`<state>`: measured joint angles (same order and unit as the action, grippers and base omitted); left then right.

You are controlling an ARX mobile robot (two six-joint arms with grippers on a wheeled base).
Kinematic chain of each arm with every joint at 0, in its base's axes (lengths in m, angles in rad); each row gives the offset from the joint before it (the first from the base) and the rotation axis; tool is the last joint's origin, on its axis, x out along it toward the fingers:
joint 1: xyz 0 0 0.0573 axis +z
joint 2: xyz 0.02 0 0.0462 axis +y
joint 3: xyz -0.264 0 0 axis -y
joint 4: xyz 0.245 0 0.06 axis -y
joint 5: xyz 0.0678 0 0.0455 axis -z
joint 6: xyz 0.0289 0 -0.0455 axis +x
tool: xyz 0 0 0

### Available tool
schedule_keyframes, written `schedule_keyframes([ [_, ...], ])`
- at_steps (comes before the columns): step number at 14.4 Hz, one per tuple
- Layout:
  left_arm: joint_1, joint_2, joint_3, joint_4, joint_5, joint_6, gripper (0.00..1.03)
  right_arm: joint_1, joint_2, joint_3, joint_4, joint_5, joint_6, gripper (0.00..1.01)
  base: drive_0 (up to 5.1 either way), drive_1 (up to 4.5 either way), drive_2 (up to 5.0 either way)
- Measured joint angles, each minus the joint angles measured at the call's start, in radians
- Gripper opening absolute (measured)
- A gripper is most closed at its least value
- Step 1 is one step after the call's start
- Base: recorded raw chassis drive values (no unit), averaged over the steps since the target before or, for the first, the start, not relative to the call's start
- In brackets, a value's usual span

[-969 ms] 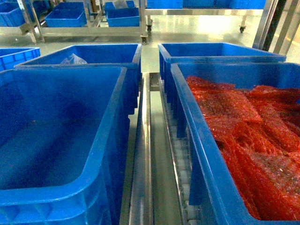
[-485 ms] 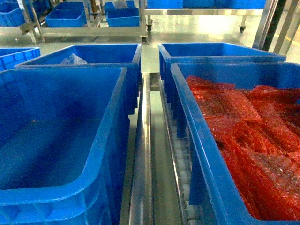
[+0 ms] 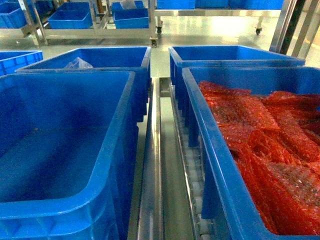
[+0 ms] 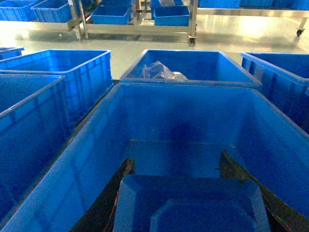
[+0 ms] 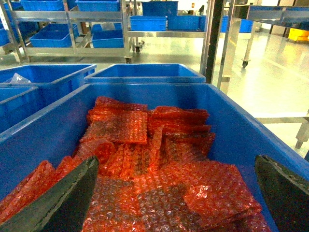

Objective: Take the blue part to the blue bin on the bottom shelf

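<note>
The left end effector [image 4: 190, 203], clenched on the blue part [image 4: 193, 205], hangs directly above the empty blue bin [image 4: 183, 116], nearer than the released right one [image 5: 174, 193].

Big plastic bins [image 3: 65, 150] showing solid blue; bubble-wrap pouches [image 5: 159, 164] showing red w/ dotted bubble pattern; steel rack rails [image 3: 152, 170] looking silver.

We find no text, label, brand, number or sign that can be read in any of the three views. The blue bins, the red bubble-wrap bags and the steel racks carry no legible marking that we can make out.
</note>
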<state>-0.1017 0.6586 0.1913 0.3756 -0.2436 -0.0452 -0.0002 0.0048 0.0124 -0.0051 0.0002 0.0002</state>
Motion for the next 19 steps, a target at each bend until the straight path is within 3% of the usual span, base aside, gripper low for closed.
schedule_keyframes([
  [13, 0.0, 0.0, 0.0, 0.0, 0.0, 0.0, 0.43, 0.0, 0.0, 0.0, 0.0, 0.0, 0.0, 0.98, 0.0, 0.0, 0.0],
  [14, -0.022, 0.016, 0.012, -0.045, -0.059, 0.035, 0.43, 0.0, 0.0, 0.0, 0.0, 0.0, 0.0, 0.98, 0.0, 0.0, 0.0],
  [15, -0.054, 0.104, 0.043, 0.02, -0.1, 0.061, 0.43, 0.0, 0.0, 0.0, 0.002, 0.0, 0.0, 0.98, 0.0, 0.0, 0.0],
  [17, -0.096, 0.321, 0.138, 0.177, -0.08, 0.08, 0.43, 0.0, 0.0, 0.0, 0.0, 0.0, 0.0, 0.98, 0.0, 0.0, 0.0],
  [19, -0.095, 0.549, 0.246, 0.272, -0.061, 0.067, 0.43, 0.0, 0.0, 0.0, 0.0, 0.0, 0.0, 0.98, 0.0, 0.0, 0.0],
])
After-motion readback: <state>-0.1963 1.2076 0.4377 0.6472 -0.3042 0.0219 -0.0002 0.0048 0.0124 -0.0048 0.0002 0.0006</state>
